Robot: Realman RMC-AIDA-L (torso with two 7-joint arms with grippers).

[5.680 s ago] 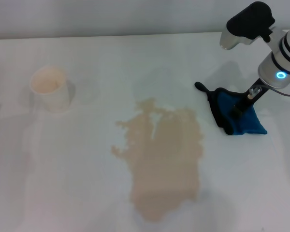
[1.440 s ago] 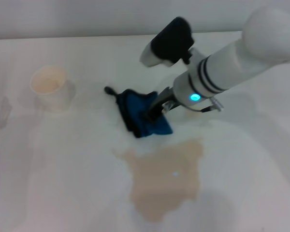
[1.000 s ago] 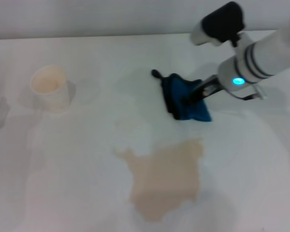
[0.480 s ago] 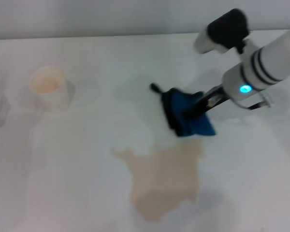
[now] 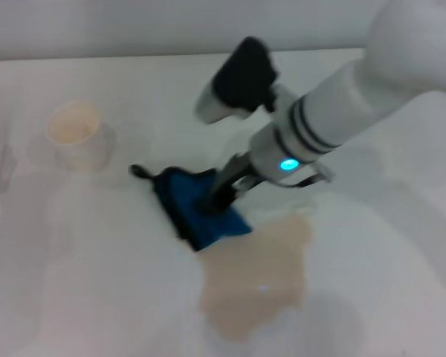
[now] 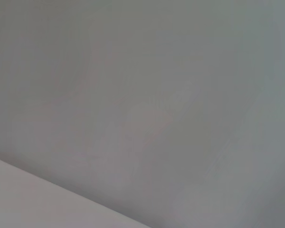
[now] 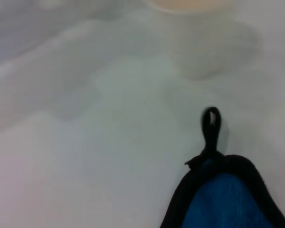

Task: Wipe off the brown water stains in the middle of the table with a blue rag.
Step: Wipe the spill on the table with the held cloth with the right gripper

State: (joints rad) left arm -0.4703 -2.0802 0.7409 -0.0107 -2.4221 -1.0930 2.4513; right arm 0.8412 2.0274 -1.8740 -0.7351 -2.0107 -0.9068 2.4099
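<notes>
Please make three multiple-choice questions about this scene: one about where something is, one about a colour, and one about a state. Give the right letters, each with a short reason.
1. Where is the blue rag?
A. at the upper left edge of the brown water stains
B. inside the paper cup
C. hanging over the edge of the table

2. What colour is the rag's loop tab?
A. red
B. black
C. yellow

3. What is the right tool doing?
A. pressing down on the rag
B. hovering over the cup
C. lifting the cup

Answers: 1 A, the rag's corner meets the puddle's edge. 2 B, the loop shows black in the right wrist view. 3 A, the tool's tip sits on the rag on the table.
</notes>
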